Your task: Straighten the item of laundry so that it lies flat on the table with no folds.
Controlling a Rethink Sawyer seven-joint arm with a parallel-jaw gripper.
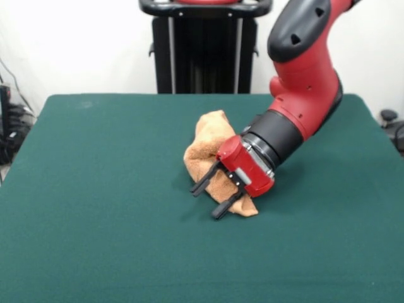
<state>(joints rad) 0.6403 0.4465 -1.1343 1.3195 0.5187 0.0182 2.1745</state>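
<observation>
- White wall fills the background in your front view, and the robot's black pedestal [205,47] stands against it at the far side of the worktop [95,189].
- Your worktop is covered in plain dark green cloth and runs nearly the full width of the view.
- You have the towel [208,142] lying a little right of the worktop's middle, bunched into a crumpled heap of light orange-tan terry (no stripes or label can be made out from here).
- Your red and black arm [306,76] comes down from the upper right and slants toward the towel.
- You can see the tool [209,199] tilted low and pointing down and to the left, its red body in front of the right part of the heap.
- Your tool's two black fingers [202,182] stand spread apart with a clear gap between them, and nothing is pinched there.
- You will notice the fingertips sit at the heap's near-left edge, close above the green cloth; whether they touch the cloth cannot be told.
</observation>
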